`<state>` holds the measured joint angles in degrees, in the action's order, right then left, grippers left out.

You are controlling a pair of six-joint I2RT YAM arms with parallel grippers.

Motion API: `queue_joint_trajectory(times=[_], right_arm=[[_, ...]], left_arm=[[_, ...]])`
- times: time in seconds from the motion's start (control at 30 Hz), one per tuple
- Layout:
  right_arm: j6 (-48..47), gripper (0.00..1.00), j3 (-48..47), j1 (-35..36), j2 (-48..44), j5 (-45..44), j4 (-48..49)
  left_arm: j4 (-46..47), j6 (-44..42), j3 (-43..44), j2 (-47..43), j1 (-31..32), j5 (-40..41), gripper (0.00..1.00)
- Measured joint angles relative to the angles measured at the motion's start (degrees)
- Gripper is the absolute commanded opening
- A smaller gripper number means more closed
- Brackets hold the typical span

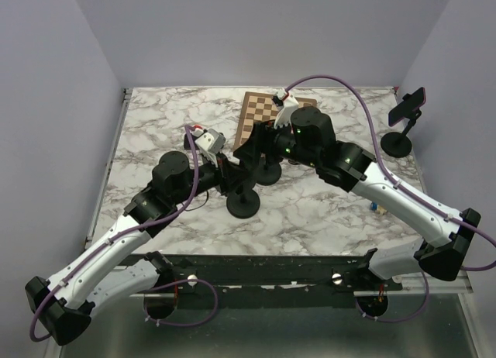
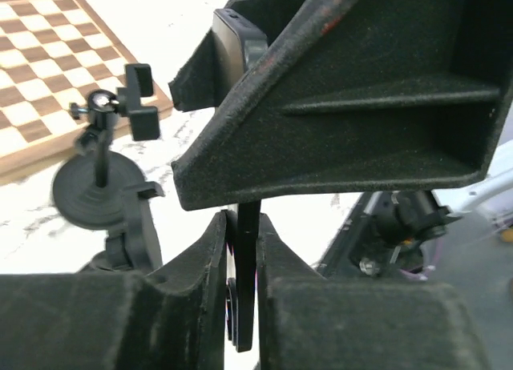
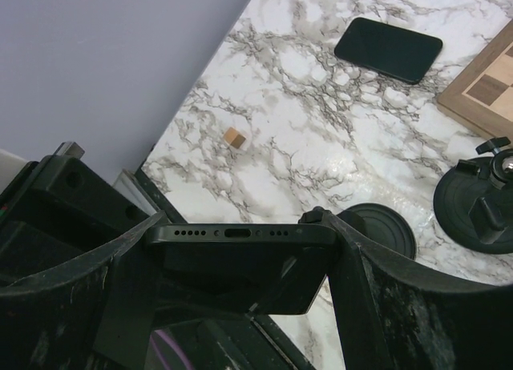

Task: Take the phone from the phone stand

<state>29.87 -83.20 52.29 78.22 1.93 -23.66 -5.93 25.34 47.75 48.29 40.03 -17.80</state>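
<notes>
We see the right pincer clamping the phone by its edges; the left pincer pinches it front and back. A stand sits close.

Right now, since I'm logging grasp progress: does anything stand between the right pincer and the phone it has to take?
Nothing visible does. The right pincer has the phone between its fingers, which touch it on both sides. Below it, the left pincer clamps the phone front and back.
</notes>
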Motion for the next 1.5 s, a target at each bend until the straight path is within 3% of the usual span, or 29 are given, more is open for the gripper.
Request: queue_joint_trajectory(times=[0.2,0.27,0.6,0.97,1.3,1.5], right_arm=[[0.22,0.85,0.02,-0.20,0.04,-0.11,0.02],[0.20,1.00,0.02,-0.20,0.04,-0.09,0.09],[0.09,1.00,2.86,-0.11,-10.12,-4.55,4.48],[0.09,1.00,10.69,-0.11,-22.05,-18.12,7.80],[0.04,1.00,12.31,-0.11,-23.67,-20.96,7.69],[0.04,1.00,12.92,-0.11,-24.22,-21.03,7.63]], left_arm=[[-0.79,-0.92,0.42,-0.02,0.42,2.16,0.00],[-0.96,-0.85,0.42,-0.24,0.44,2.47,0.00],[-2.14,4.35,0.42,-3.78,-0.07,2.93,0.00],[-2.38,10.73,0.42,-7.61,-4.74,3.67,0.00],[0.00,26.62,-2.95,-12.17,-28.24,0.83,0.00],[-2.91,38.84,-6.19,-12.79,-37.66,4.57,0.00]])
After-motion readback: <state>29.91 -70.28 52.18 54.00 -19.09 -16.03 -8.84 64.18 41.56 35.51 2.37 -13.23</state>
